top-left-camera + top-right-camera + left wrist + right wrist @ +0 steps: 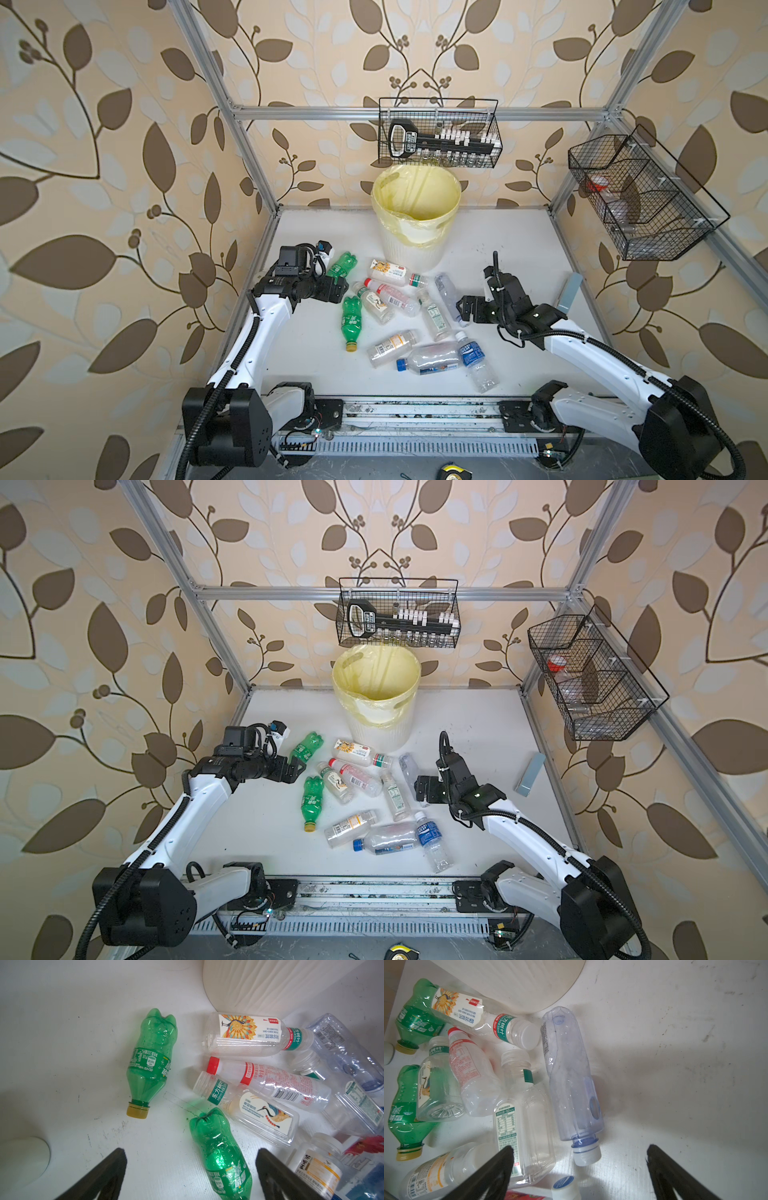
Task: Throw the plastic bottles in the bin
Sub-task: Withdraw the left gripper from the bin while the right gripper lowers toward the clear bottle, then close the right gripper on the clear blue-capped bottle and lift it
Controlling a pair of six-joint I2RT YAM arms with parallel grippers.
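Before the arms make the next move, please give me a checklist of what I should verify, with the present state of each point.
1. Left gripper open: ok, its jaws stand wide apart and hold nothing.
2. Right gripper open: ok, also empty.
3. Target for the left arm: ok, a green bottle lies between the open jaws in the left wrist view, not gripped.
4. Target for the right arm: ok, the bluish bottle lies with its white cap nearest the gripper.
5. Bin upright with its mouth uncovered: ok.
6. Room under the wire basket that hangs over the bin's far rim: cannot tell.
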